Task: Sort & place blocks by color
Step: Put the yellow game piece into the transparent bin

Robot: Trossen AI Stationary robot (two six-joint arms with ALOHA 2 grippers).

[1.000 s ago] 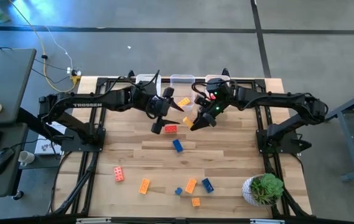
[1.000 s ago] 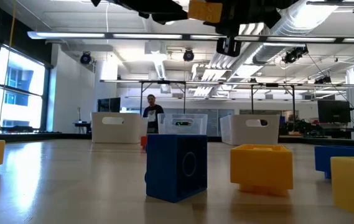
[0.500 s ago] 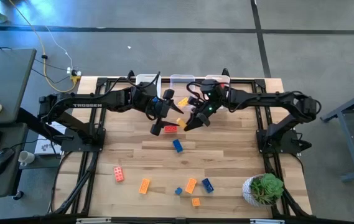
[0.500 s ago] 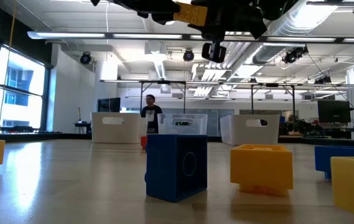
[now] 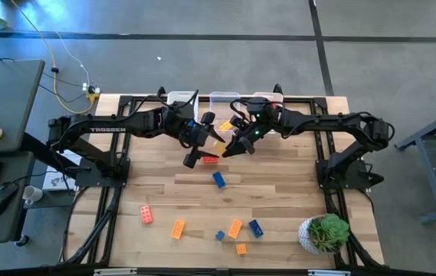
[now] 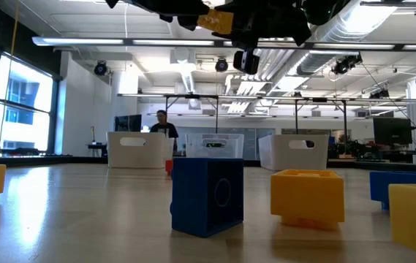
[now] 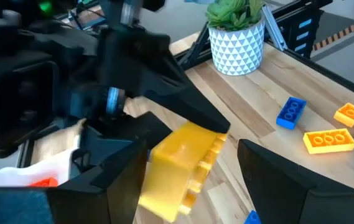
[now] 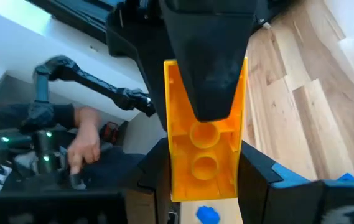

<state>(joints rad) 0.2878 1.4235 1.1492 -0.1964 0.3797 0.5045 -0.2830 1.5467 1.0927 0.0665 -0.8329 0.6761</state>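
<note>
Above the wooden table [image 5: 279,199], right gripper [image 5: 227,148] fingers clamp an orange-yellow block [image 8: 203,149] between them.

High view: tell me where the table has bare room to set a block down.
Bare wood: the left strip beside the red block, and the right stretch between the blue block and the plant. Crowded: the front-centre cluster near the orange block, and under both pincers by the bins.

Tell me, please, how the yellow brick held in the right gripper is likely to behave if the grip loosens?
The yellow brick looks like rigid, hollow plastic, so probably light and stiff. Its smooth walls, pinched by the right gripper, might slip. Being boxy, it would likely land and settle, not roll.
</note>
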